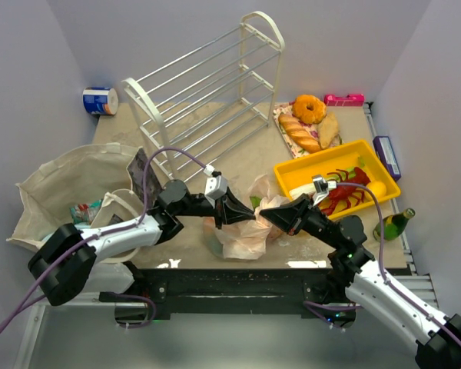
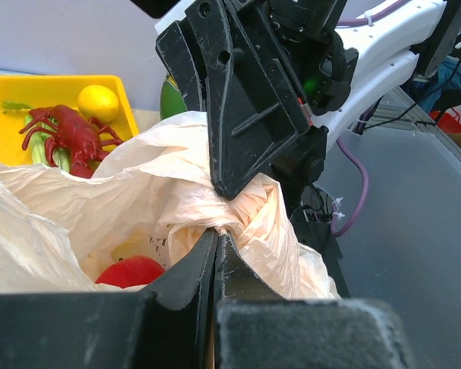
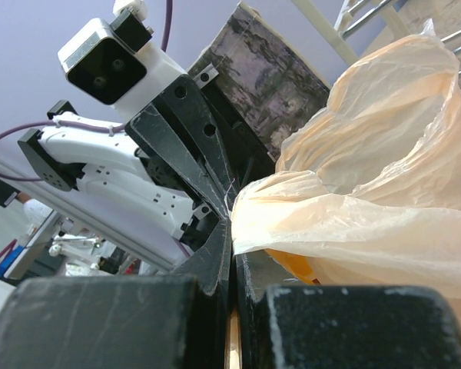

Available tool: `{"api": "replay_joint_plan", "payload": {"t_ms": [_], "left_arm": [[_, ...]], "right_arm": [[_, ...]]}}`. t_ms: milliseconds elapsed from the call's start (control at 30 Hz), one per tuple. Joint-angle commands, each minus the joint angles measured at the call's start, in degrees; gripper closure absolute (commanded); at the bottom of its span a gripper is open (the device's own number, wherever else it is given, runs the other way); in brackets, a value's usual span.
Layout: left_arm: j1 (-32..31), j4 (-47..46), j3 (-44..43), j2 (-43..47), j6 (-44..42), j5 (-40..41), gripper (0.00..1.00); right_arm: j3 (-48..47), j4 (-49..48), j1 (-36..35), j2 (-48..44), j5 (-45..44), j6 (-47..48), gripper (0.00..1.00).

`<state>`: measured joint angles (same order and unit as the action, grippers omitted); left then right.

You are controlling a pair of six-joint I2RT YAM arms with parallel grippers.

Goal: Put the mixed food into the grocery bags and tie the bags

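The peach-pink plastic grocery bag [image 1: 246, 231] sits at the table's near middle, its top bunched. My left gripper [image 1: 248, 214] and right gripper [image 1: 266, 215] meet tip to tip over it. In the left wrist view the left gripper [image 2: 217, 234] is shut on a twist of the bag's film [image 2: 246, 219]. In the right wrist view the right gripper [image 3: 232, 224] is shut on the bag's gathered edge [image 3: 307, 215]. A red apple [image 2: 131, 270] lies inside the bag. The beige cloth tote [image 1: 65, 181] lies open at left with a snack packet [image 1: 84, 210] inside.
A yellow tray [image 1: 315, 165] at right holds a red lobster [image 1: 346, 194] and a yellow fruit [image 1: 375, 189]. Bread and a donut [image 1: 309, 108] lie behind it. A white wire rack [image 1: 207, 100] stands at the back. A green bottle [image 1: 392, 224] lies by the right edge.
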<state>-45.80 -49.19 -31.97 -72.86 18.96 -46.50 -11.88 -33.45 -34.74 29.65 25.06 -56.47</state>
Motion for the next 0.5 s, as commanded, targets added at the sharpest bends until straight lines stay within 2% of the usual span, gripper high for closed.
{"api": "replay_joint_plan", "payload": {"t_ms": [0, 233, 333, 400, 467], "left_arm": [[-0.43, -3.1, -0.38, 1.93, 0.9, 0.18, 1.0], [-0.34, 0.14, 0.94, 5.09, 0.2, 6.15, 1.0], [-0.17, 3.65, 0.68, 6.41, -0.5, 11.07, 1.0], [-0.08, 5.76, 0.15, 6.59, -0.77, 12.83, 1.0], [-0.08, 7.87, -0.99, 6.24, -0.77, 13.89, 1.0]], "right_arm": [[-0.69, 0.4, 0.11, 0.15, -1.06, 1.8, 1.0], [-2.79, 4.61, 0.11, -0.12, -1.42, 4.43, 1.0], [-5.33, 10.5, 0.11, -0.82, -1.85, 7.58, 1.0], [-6.75, 15.24, 0.2, -1.43, -2.29, 9.26, 0.96], [-8.59, 19.19, 0.11, -2.4, -2.47, 11.46, 0.84]]}}
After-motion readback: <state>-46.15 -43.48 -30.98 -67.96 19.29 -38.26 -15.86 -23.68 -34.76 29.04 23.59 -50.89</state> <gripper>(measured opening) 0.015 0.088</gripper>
